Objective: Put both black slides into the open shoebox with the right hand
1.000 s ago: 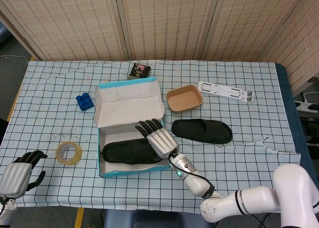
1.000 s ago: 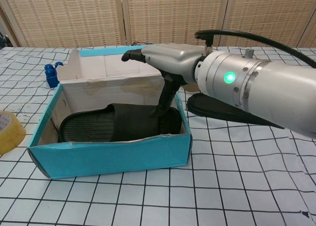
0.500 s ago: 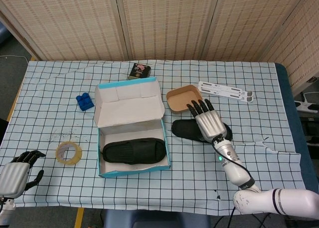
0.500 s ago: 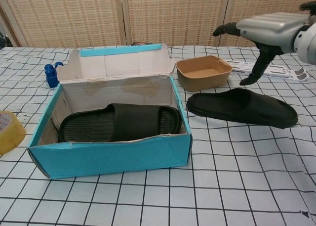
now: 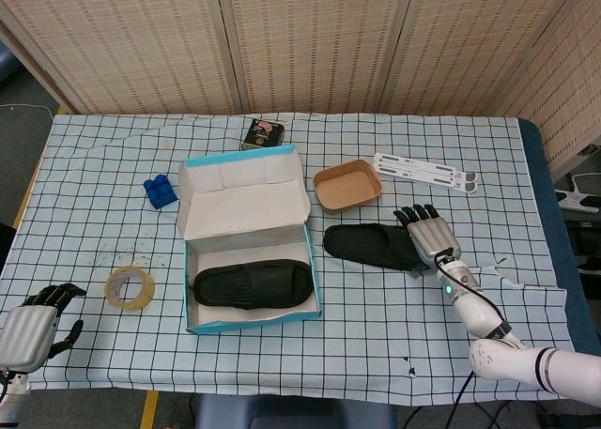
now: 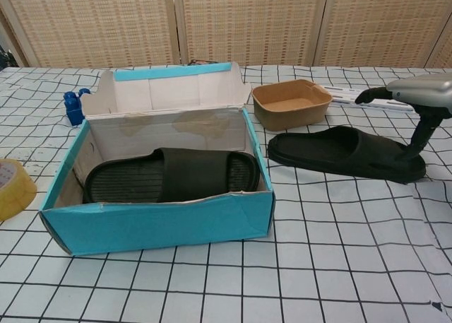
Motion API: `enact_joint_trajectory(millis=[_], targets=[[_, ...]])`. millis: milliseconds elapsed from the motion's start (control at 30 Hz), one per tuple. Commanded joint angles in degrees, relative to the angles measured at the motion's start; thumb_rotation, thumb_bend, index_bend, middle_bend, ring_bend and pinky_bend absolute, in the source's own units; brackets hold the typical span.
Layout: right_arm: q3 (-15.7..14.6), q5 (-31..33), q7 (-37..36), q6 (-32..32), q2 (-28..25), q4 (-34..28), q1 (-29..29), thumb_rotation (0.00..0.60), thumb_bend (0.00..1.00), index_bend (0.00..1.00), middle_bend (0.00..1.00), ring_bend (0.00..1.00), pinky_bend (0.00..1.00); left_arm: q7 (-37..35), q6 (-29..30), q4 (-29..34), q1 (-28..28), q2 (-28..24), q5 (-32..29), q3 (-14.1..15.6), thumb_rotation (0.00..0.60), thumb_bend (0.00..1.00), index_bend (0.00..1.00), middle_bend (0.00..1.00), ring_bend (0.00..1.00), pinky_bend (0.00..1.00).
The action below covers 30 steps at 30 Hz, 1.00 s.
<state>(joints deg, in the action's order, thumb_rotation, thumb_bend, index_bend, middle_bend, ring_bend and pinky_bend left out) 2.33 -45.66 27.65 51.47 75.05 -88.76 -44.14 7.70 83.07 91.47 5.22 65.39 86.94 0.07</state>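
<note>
We see one black slide (image 5: 252, 285) lying flat inside the open shoebox (image 5: 246, 322), toe toward the right of the frame, its ribbed footbed and broad strap clear in the chest view. The second black slide (image 5: 374, 245) lies on the checkered surface (image 5: 394, 335) just right of the box, in the middle right of the head frame, sole down and matte black.

Our right hand (image 5: 430, 235) sits at that slide's right end. In the chest view a dark finger (image 6: 422, 136) reaches down onto the toe while the rest of the hand spreads flat above it; the hand touches the slide but we cannot tell that it grips it.

Half a second ago this hand was over the middle of the slide; now it is further right, at the toe. A second ago it was in the box on the first slide. Neither slide has shifted.

Our left hand (image 5: 33, 327) rests at the lower left corner, fingers curled in on nothing, as before. Near it lies a tape roll (image 5: 130, 287). A brown tray (image 5: 346, 185) stands above the loose slide, and a blue block (image 5: 160, 191) sits left of the box lid.
</note>
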Motion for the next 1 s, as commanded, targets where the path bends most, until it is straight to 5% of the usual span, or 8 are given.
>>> enact_joint_trajectory(millis=[33,733,1000], targets=[[0.21,0.05,-1.53,-1.8,0.51,0.84,0.24,0.6,0.06,0.1,0.07,0.0,0.06,0.09,-0.01,-0.02,0.03,0.02,0.05,0.0,0.6,0.38,0.31,0.27,0.24,0.42],[1.55,-2.21,-6.51,-6.26,6.9,9.0,-0.15,0.6,0.06,0.13,0.07,0.0,0.06,0.11,-0.19,-0.04,0.13,0.02,0.11,0.11,0.6,0.38,0.31,0.27,0.24,0.42],[2.33,-4.16,-9.03,-5.6,10.07,13.09,0.75,0.6,0.06,0.23,0.17,0.02,0.12,-0.08,-0.07,-0.08,0.1,-0.02,0.25,0.14,0.6,0.38,0.31,0.27,0.24,0.42]])
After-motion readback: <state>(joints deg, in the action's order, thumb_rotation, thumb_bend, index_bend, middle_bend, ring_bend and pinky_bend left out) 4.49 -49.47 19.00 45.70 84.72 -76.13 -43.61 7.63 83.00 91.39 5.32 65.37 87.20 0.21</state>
